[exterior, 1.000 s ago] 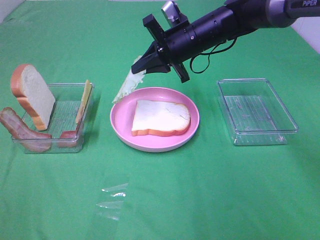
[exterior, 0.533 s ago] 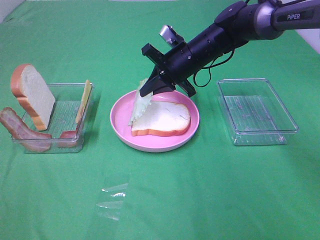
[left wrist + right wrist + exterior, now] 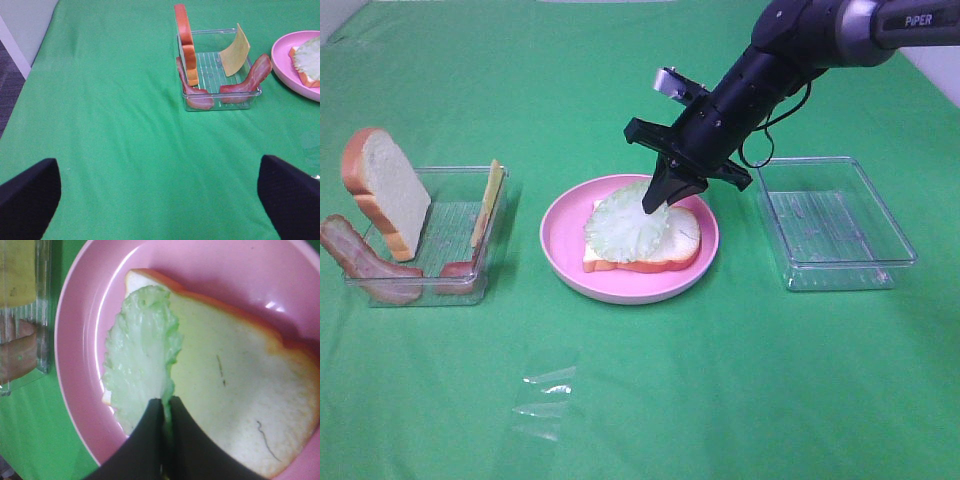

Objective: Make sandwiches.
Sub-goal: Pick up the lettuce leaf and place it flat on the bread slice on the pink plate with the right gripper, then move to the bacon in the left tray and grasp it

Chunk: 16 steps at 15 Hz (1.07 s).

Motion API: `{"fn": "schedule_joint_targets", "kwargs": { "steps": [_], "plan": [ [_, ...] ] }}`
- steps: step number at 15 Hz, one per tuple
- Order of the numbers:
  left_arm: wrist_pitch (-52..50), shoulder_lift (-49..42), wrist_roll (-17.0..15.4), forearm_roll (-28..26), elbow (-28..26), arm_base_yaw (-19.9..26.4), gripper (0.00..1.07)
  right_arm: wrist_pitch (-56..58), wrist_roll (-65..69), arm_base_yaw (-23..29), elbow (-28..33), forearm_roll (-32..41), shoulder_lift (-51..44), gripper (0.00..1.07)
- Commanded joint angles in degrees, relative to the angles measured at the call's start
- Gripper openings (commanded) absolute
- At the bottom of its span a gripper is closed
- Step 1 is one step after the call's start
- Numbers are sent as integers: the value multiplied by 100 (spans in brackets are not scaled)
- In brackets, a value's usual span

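On the pink plate (image 3: 563, 238) mid-table we have the sandwich (image 3: 650, 248) started: one bread slice (image 3: 675, 245) lies flat with the lettuce (image 3: 625, 222) draped over it. The leaf sits toward the left of the slice and looks to overhang that edge. The right gripper (image 3: 658, 203) points down over the plate, jaws all but closed, pinching the leaf's right edge. The left gripper (image 3: 160, 200) is well off to the left, fingers spread wide and holding nothing.

Step in hand, as we read it, is letting the lettuce go.
- We'd nudge the leaf right so it centres on the bread.
- Press low enough that it lies flat, then open the jaws only a little.
- Lift straight up; a sideways pull would likely drag the thin leaf off.

Counts:
- Bread: two. One is on the plate; a second slice (image 3: 388, 190) stands leaning in the left tray (image 3: 460, 172).
- Lettuce: one.
- Cheese slice (image 3: 488, 205): one, propped at the tray's right wall.
- Bacon strips (image 3: 360, 260): two, at the tray's near side.
- Clear trays: two; we see nothing in the right tray (image 3: 835, 277).
- Plate: one.
- Clear plastic scrap (image 3: 545, 400): one, on the cloth nearer us.
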Motion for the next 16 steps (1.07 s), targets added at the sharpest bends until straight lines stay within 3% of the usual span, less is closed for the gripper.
{"fn": "schedule_joint_targets", "kwargs": {
  "steps": [1, 4, 5, 7, 8, 14, 16],
  "plan": [
    [-74, -80, 17, 11, -6, 0, 102, 0, 132, 6, -17, -281, -103, 0],
    [-74, -80, 17, 11, -6, 0, 102, 0, 212, 6, -17, -286, -126, 4],
    [-74, -80, 17, 11, -6, 0, 102, 6, 235, 6, -17, -372, -149, 23],
    [-74, -80, 17, 11, -6, 0, 102, 46, 269, 6, -17, -693, -327, 82],
    [-74, -80, 17, 11, -6, 0, 102, 52, 264, 6, -17, -900, -424, 96],
    [-74, -80, 17, 11, -6, 0, 102, 332, 647, -23, -17, -2475, -1215, 96],
    [-74, -80, 17, 11, -6, 0, 102, 642, 957, -309, -17, -2956, -1289, 96]
  ]
}}
